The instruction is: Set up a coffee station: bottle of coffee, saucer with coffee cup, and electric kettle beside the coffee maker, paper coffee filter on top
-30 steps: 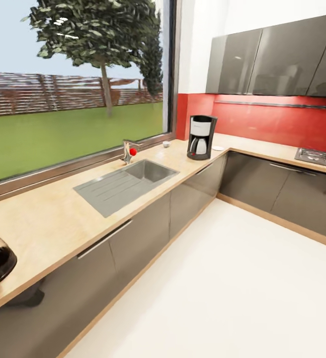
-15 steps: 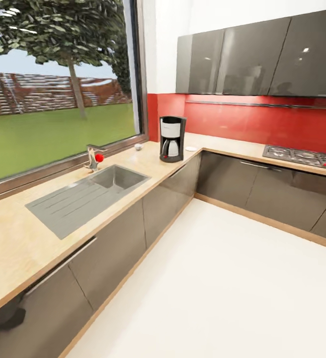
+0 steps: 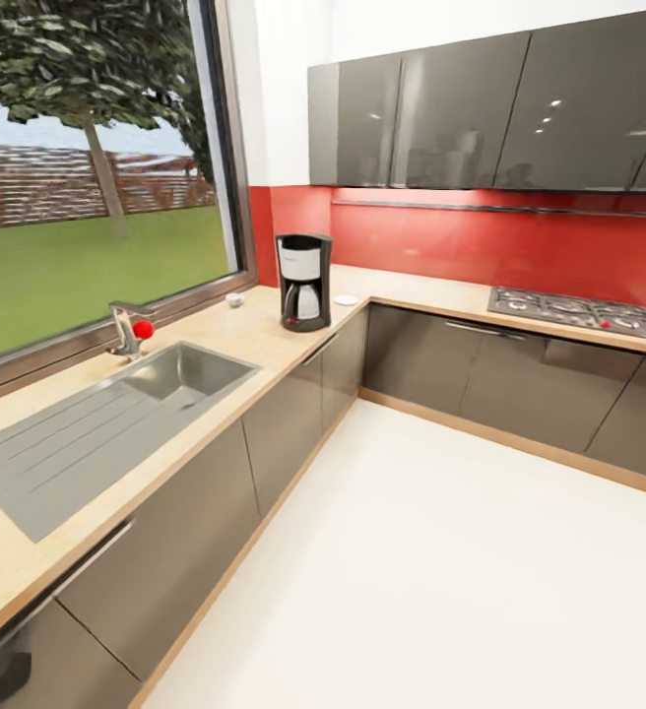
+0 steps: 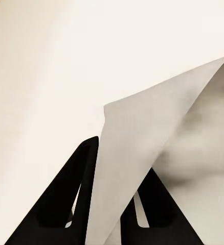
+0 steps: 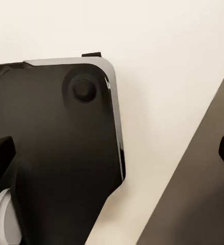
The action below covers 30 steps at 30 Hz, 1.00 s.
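The tabletop (image 3: 264, 340) runs in an L under the window and along the red wall, with grey cupboards (image 3: 431, 108) above and a pale floor (image 3: 441, 571) ahead of me. Set into the tabletop are the sink (image 3: 87, 433) near me and the hob (image 3: 574, 313) on the far run. The coffee maker (image 3: 303, 282) stands upright near the corner, where the task wants it. Just beyond it lies a small white disc, which I take for the saucer (image 3: 346, 299), and by the window sill sits a tiny pale thing that may be the coffee cup (image 3: 234, 299), though it is too small for me to be sure. In my left wrist view my left hand (image 4: 109, 204) has its two dark fingers closed on a sheet of white paper, the paper coffee filter (image 4: 148, 153), which fans up and out from between them. In my right wrist view I see the floor, a cupboard front and part of my own dark body; the right hand's fingertips sit at the picture's edges, far apart, so I judge it open and empty. The step in hand is carrying the filter to the coffee maker. Next I must roll closer along the tabletop, lift my left arm over the machine's top and let the filter down flat there.
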### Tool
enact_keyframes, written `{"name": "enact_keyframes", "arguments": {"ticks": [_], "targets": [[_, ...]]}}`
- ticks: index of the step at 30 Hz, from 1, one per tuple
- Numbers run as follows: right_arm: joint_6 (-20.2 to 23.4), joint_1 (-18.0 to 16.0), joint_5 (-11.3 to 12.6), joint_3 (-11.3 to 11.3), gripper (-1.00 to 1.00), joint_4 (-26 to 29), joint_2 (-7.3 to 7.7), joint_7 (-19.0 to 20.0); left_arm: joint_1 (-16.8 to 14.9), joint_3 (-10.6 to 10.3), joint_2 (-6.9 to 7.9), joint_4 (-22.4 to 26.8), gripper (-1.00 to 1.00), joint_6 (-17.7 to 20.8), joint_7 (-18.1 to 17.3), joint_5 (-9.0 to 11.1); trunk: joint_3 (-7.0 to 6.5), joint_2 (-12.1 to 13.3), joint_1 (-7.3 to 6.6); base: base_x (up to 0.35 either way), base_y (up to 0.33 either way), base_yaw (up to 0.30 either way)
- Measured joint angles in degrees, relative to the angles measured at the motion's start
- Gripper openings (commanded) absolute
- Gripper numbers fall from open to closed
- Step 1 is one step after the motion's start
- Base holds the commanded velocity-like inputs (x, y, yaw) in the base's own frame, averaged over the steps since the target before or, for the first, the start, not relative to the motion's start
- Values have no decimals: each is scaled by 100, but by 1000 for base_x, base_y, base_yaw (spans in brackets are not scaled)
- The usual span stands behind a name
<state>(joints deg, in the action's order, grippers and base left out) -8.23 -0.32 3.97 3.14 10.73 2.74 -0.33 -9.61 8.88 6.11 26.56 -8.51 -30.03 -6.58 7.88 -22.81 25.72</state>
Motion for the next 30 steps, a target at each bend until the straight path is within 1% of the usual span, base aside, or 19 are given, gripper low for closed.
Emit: {"name": "enact_keyframes", "arguments": {"ticks": [7,9,15,30], "targets": [[-15,0,-22,-55,100,-30,-36,9,0,-14,0,0,-100,0,0,0,0,0,0,332,0,-1],[-15,0,-12,-53,100,-31,-69,9,0,-20,0,0,-100,0,2,0,0,0,0,332,0,0],[-9,0,-8,-23,100,-28,-78,9,0,-26,0,0,-100,0,7,0,-21,0,0,332,-6,0],[-10,0,-8,-19,100,-34,-74,8,0,-33,0,-1,-100,0,9,0,-151,0,0,309,-121,0]]}}
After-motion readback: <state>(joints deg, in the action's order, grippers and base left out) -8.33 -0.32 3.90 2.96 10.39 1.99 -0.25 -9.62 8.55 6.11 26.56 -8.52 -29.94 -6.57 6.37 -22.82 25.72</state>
